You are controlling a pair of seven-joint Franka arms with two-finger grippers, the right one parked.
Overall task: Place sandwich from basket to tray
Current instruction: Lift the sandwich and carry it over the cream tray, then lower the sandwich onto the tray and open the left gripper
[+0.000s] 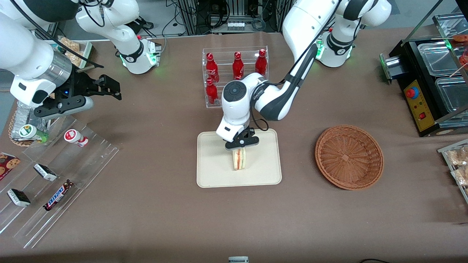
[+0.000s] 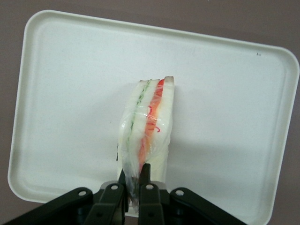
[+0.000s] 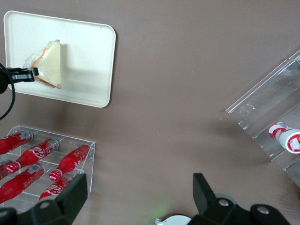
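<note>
The sandwich [image 1: 239,159] [image 2: 147,131] [image 3: 49,63], a wrapped white wedge with red and green filling, stands on edge over the middle of the cream tray [image 1: 215,175] [image 2: 70,93] [image 3: 89,56]. I cannot tell whether its lower edge touches the tray. My left gripper [image 1: 241,146] [image 2: 133,180] [image 3: 33,72] is right above it, shut on the sandwich's wrapped upper corner. The round wicker basket [image 1: 349,157] lies beside the tray toward the working arm's end, with nothing in it.
A clear rack of red cola bottles [image 1: 236,67] stands just farther from the front camera than the tray. Stepped acrylic racks with snack bars [image 1: 55,179] lie toward the parked arm's end. A black appliance [image 1: 427,84] and packaged pastries [image 1: 457,160] sit toward the working arm's end.
</note>
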